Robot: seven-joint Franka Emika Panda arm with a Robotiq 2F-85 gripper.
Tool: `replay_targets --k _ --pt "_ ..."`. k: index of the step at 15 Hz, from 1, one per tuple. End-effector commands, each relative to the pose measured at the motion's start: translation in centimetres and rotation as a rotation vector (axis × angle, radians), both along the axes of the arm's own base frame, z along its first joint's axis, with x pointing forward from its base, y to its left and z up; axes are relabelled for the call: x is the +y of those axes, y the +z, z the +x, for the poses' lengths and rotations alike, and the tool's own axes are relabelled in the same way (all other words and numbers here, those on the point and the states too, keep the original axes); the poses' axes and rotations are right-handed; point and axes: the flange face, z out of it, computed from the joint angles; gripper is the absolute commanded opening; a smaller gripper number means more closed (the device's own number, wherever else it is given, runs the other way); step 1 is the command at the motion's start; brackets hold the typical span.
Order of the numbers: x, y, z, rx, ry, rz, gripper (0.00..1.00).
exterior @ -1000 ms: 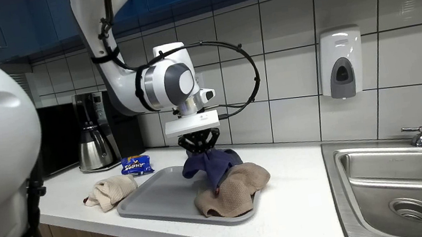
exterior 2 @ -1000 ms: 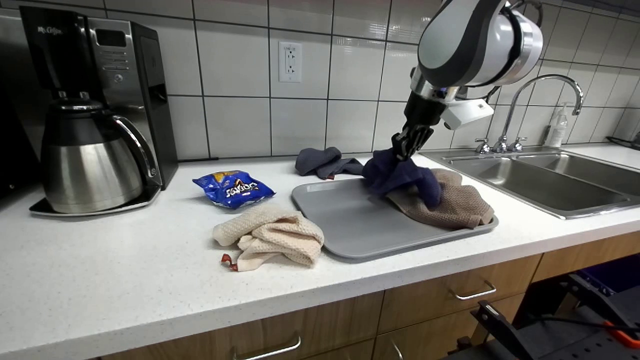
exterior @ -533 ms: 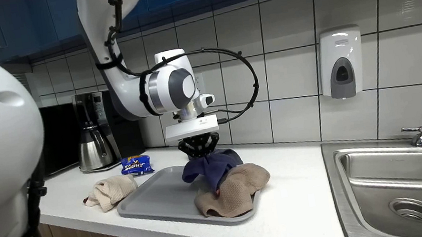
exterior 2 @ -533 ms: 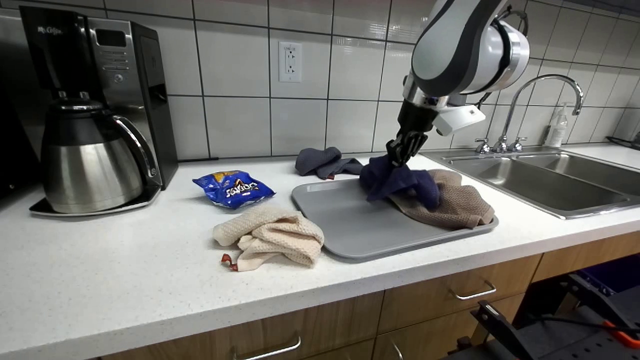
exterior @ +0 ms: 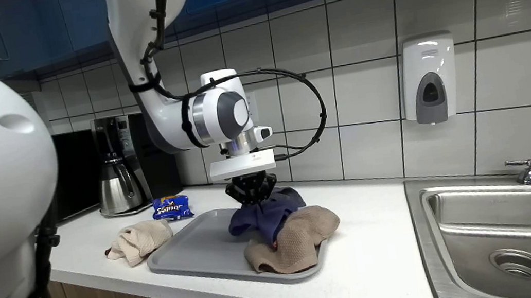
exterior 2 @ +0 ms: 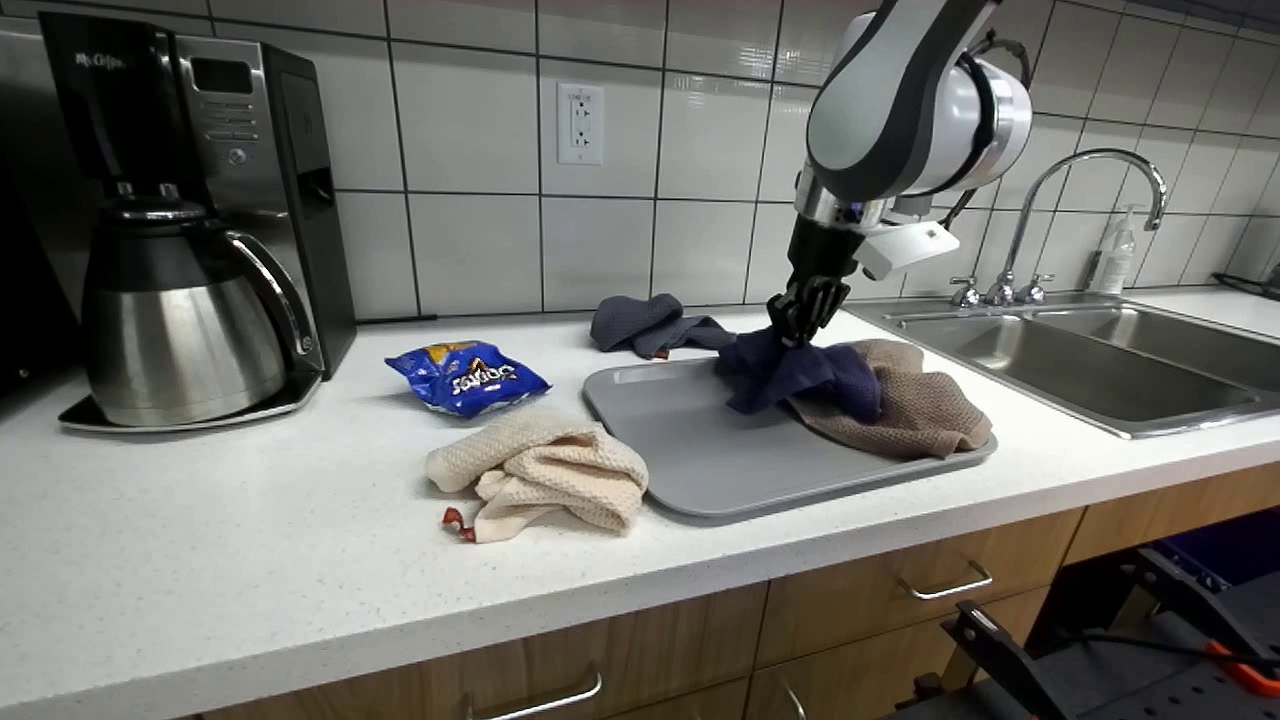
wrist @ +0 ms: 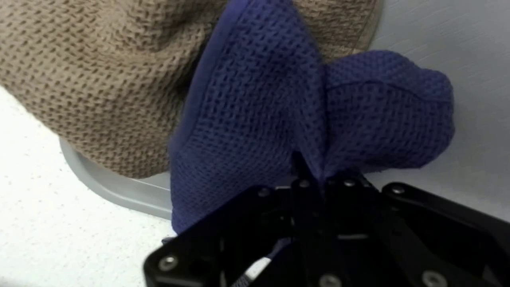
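My gripper (exterior: 259,201) is shut on a dark blue waffle cloth, pinching a fold of it. The blue cloth (exterior 2: 805,375) hangs bunched just under the fingers over the grey tray (exterior 2: 690,450), and part of it lies on the brown cloth. The brown cloth (exterior: 304,237) lies crumpled at one end of the tray. In the wrist view the blue cloth (wrist: 255,99) spreads out from between the fingertips (wrist: 316,179), beside the brown cloth (wrist: 99,91). The black fingers hide the pinched part. Whether the cloth's underside rests on the tray is hard to tell.
A cream cloth (exterior 2: 560,470) lies on the counter beside the tray. A dark grey cloth (exterior 2: 650,325) lies behind the tray near the wall. A blue snack packet (exterior 2: 470,378) and a coffee maker (exterior 2: 290,200) stand farther along. A steel sink (exterior: 511,234) is at the opposite end.
My gripper has moved down with the blue cloth in it. The cloth has sunk and bunched lower over the tray and brown cloth.
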Motion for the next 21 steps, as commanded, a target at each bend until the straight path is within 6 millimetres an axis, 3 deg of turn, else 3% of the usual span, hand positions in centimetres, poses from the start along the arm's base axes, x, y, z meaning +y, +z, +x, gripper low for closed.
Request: replay_targets --k 1,2,3,12,19,20,21 --pt "0.1 -0.2 0.8 0.029 -0.016 -0.019 0.02" --pt "0.1 -0.2 0.8 0.038 -0.015 -0.023 0.33" --pt "0.1 -0.1 0.7 0.04 -0.015 -0.02 0.34" --pt "-0.1 2.2 0.8 0.01 -0.013 -0.017 0.99" --pt "0.1 3.9 0.8 -0.022 -0.002 -0.008 1.0" --pt "0.0 2.8 1.2 -0.03 -0.007 -0.006 1.0" --pt "0.0 2.8 1.2 -0.031 -0.007 -0.005 1.0"
